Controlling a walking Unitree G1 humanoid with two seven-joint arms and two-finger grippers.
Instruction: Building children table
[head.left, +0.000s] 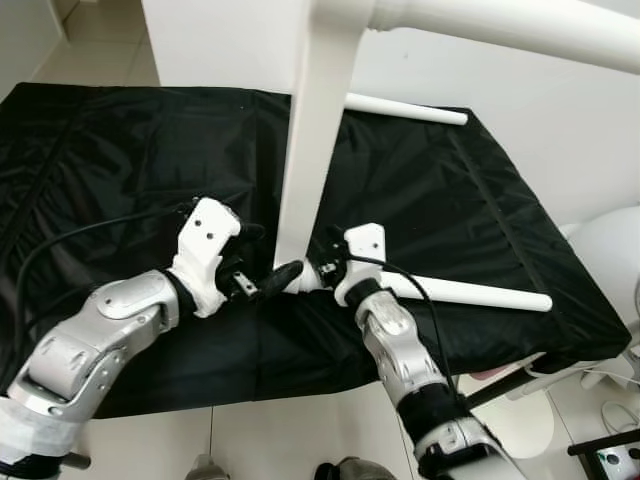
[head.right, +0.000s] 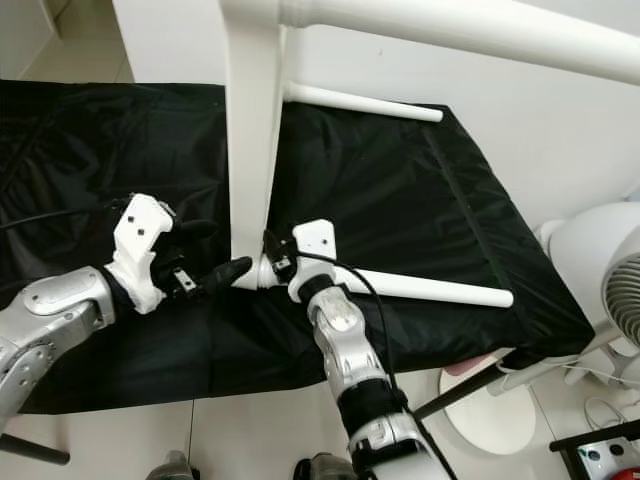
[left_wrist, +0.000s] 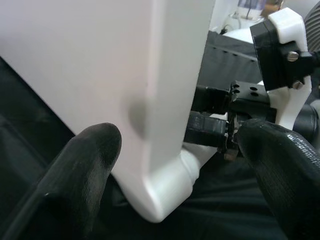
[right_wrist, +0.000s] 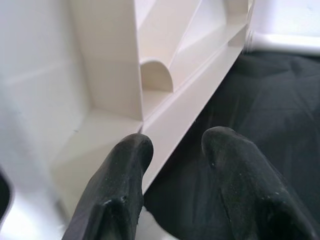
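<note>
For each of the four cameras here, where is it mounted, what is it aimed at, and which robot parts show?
Left eye view: head, looking down at the white tabletop standing on edge on the black cloth; both silver arms show.
Right eye view: same head, same scene, shifted sideways.
Left wrist view: along the left gripper, its fingers straddling the tabletop's lower corner; the right gripper shows beyond.
Right wrist view: along the right gripper's fingers at the tabletop's ribbed underside.
Shared: all four show that corner.

Both silver arms reach forward and inward, meeting near centre. The left gripper (head.left: 268, 283) has its fingers spread apart; the right gripper (head.left: 318, 268) faces it, fingers parted.
</note>
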